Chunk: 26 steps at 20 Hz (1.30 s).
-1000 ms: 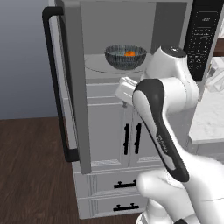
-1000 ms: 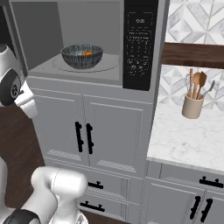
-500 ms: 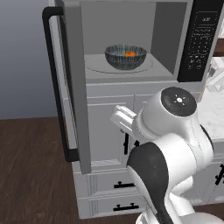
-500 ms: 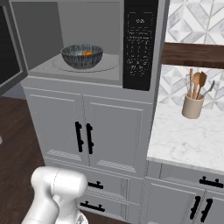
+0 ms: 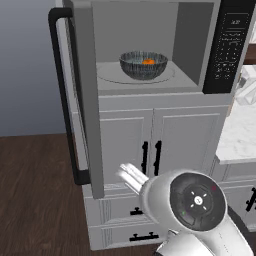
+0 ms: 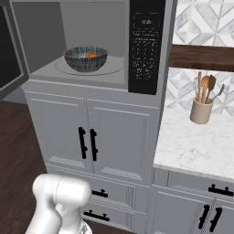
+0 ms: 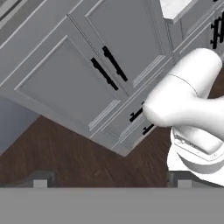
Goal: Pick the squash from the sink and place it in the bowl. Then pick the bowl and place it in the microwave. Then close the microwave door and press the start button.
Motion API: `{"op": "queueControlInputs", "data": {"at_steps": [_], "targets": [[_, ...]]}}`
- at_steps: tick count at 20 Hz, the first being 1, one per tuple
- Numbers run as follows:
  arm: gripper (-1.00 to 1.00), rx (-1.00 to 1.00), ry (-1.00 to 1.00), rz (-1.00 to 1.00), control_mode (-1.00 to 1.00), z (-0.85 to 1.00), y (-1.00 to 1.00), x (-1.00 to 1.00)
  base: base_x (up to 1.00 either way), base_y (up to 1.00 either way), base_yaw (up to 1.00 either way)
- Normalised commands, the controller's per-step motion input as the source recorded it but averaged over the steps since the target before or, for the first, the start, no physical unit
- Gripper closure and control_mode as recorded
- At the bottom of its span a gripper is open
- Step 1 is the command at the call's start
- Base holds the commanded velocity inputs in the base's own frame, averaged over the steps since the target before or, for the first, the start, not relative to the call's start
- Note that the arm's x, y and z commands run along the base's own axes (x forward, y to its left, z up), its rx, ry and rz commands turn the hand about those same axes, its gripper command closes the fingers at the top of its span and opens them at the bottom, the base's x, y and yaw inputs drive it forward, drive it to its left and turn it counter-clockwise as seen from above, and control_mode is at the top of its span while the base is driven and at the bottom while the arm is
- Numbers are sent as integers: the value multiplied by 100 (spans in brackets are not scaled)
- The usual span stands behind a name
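Observation:
The microwave (image 5: 150,95) stands open, its door (image 5: 86,100) swung out to the left with the black bar handle (image 5: 62,90) facing me. Inside on the turntable sits the dark ribbed bowl (image 5: 136,67) (image 6: 82,61), and the small orange squash (image 5: 148,62) (image 6: 92,55) lies in it. The black keypad panel (image 5: 230,45) (image 6: 146,45) is to the right of the cavity. My gripper (image 7: 111,181) is open and holds nothing. It hangs low, looking at the grey cabinet doors (image 7: 87,74) and the wood floor (image 7: 65,157). The sink is out of view.
My arm (image 5: 197,202) is folded low in front of the lower cabinets (image 5: 150,145). A marble counter (image 6: 196,141) with a utensil crock (image 6: 201,109) lies to the right. Dark wood floor (image 5: 35,190) spreads left of the open door.
The arm has swung down from microwave height to cabinet height. The bowl with the squash stays put and the gripper stays open.

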Motion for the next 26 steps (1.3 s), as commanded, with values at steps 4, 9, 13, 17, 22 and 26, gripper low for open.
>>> {"op": "queueControlInputs", "data": {"at_steps": [4,9,13,17,22,26], "targets": [[-100,-6,-3,-9,-100,-21,100,-12,0,0,0],[-100,-10,0,-15,-100,-27,100,16,0,0,0],[-100,-18,-6,-21,-100,-8,100,72,0,0,0],[-100,-23,-10,-20,-100,0,92,79,0,0,0],[-100,-20,-3,-23,-100,-3,73,81,0,0,0],[-100,-12,0,-27,-100,-11,23,82,0,0,0]]}}
